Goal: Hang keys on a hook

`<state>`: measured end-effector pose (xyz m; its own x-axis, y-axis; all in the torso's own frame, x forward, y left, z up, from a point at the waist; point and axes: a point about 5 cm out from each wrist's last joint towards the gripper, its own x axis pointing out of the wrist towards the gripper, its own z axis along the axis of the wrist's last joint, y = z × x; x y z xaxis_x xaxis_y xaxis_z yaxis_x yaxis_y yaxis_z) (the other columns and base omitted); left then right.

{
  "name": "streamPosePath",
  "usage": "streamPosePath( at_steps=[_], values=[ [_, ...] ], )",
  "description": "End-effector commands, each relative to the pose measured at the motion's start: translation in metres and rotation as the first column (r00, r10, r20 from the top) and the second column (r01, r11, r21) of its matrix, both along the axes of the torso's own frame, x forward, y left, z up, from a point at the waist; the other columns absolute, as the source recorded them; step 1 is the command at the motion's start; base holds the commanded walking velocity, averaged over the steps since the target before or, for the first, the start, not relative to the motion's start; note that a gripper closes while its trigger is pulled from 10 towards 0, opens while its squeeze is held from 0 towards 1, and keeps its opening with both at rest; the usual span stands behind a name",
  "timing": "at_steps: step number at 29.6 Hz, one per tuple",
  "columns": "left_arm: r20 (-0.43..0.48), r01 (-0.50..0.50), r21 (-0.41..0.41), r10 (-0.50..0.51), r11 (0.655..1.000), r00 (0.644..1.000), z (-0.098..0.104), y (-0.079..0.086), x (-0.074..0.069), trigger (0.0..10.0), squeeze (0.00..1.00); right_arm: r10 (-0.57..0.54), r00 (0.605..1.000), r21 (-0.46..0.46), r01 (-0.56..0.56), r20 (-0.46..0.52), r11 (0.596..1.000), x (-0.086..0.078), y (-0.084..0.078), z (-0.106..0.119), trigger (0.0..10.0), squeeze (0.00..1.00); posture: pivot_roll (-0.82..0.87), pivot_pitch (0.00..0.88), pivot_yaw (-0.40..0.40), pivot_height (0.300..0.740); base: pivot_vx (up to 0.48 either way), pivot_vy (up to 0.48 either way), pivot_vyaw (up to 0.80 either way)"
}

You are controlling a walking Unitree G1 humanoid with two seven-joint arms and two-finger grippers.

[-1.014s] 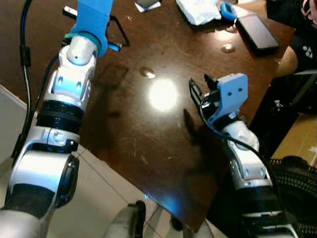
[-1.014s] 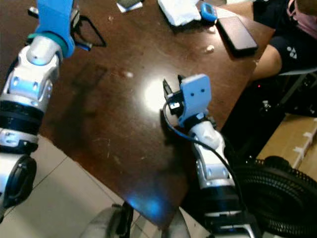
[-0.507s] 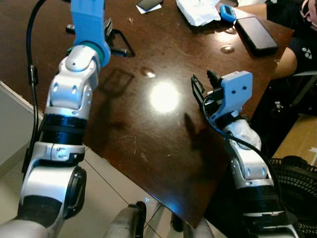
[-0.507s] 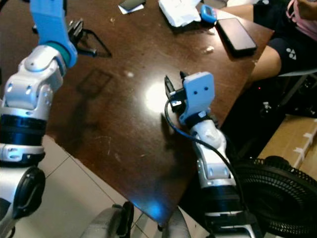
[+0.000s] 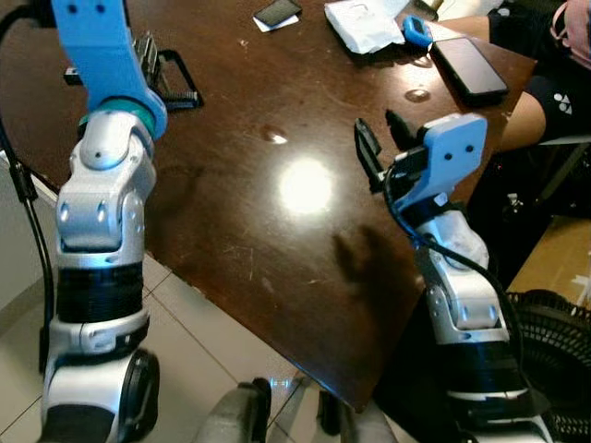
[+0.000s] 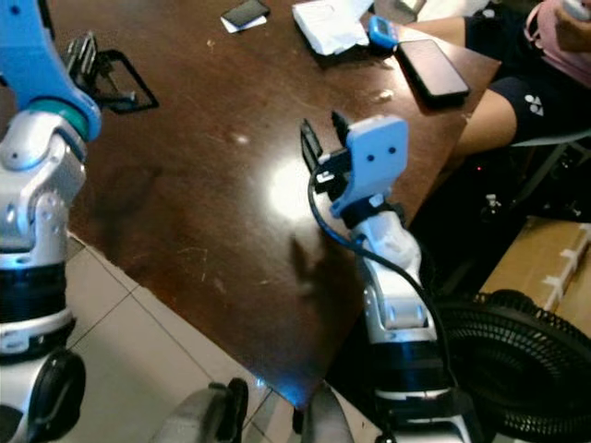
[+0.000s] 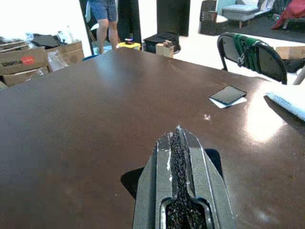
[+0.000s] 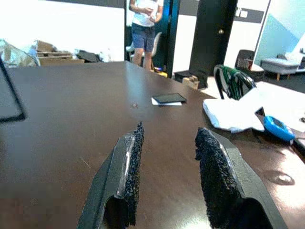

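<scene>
While both arms reach over the dark brown counter (image 5: 240, 185), the left gripper (image 7: 178, 143) is held high at the far left with its two black fingers pressed together and nothing between them. Just beside it, in the air and moving along with it, is a black wire frame; whether it carries a hook cannot be made out. The right gripper (image 8: 167, 157) hovers above the right part of the counter, its padded fingers (image 8: 133, 164) spread apart and empty.

No keys can be told with certainty. At the far side of the counter lie a small dark phone on a white slip (image 5: 277, 13), a crumpled white cloth (image 5: 365, 23), a blue oval object (image 5: 417, 29) and a larger black phone (image 5: 469, 65) close to the right edge. A seated person's leg (image 5: 531, 101) rests by that edge. Beyond the counter, in the right wrist view, another person (image 8: 145, 24) stands in a doorway, and a chair with a green strap (image 8: 233, 78) is near the far side. A black fan (image 6: 526, 360) sits on the floor at near right.
</scene>
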<state>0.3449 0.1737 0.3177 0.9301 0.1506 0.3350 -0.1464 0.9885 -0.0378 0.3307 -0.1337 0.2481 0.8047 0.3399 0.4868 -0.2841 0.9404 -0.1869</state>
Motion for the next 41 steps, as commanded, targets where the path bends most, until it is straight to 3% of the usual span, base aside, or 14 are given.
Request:
streamPosePath(
  at_steps=[1, 5, 12, 16, 23, 41],
  values=[
    [-0.026, -0.015, 0.014, 0.015, 1.0, 1.0, -0.007, 0.003, -0.006, 10.0, 0.0, 0.019, 1.0, 0.007, -0.019, -0.006, 1.0, -0.003, 0.001, -0.002, 10.0, 0.0, 0.05, 0.164, 0.097, 0.74, 0.0, 0.0, 0.0],
    [-0.039, -0.031, -0.003, 0.031, 1.0, 0.999, -0.01, 0.008, -0.01, 10.0, 0.0, 0.017, 1.0, 0.005, -0.017, -0.008, 1.0, -0.003, -0.002, -0.002, 10.0, 0.0, 0.05, 0.161, 0.095, 0.74, 0.0, 0.0, 0.0],
    [-0.032, -0.084, 0.091, 0.087, 0.992, 0.996, -0.012, 0.011, -0.013, 10.0, 0.0, 0.021, 1.0, 0.015, -0.021, -0.011, 1.0, -0.002, 0.002, -0.001, 10.0, 0.0, 0.06, 0.152, 0.092, 0.74, 0.0, 0.0, 0.0],
    [-0.049, -0.092, 0.176, 0.102, 0.98, 0.994, -0.024, 0.013, -0.015, 10.0, 0.0, 0.032, 0.999, 0.022, -0.031, -0.026, 0.999, -0.002, 0.007, -0.004, 10.0, 0.0, 0.07, 0.154, 0.089, 0.74, 0.0, 0.0, 0.0],
    [-0.064, -0.095, 0.204, 0.11, 0.974, 0.992, -0.029, 0.013, -0.015, 10.0, 0.0, 0.032, 0.999, 0.017, -0.031, -0.029, 0.999, -0.001, 0.007, -0.006, 10.0, 0.0, 0.07, 0.143, 0.087, 0.74, 0.0, 0.0, 0.0],
    [-0.072, -0.086, 0.239, 0.106, 0.967, 0.992, -0.034, 0.011, -0.013, 10.0, 0.0, 0.023, 0.999, 0.023, -0.022, -0.028, 0.999, 0.001, 0.009, -0.006, 10.0, 0.0, 0.08, 0.133, 0.096, 0.74, -0.312, 0.0, 0.0]
  ],
)
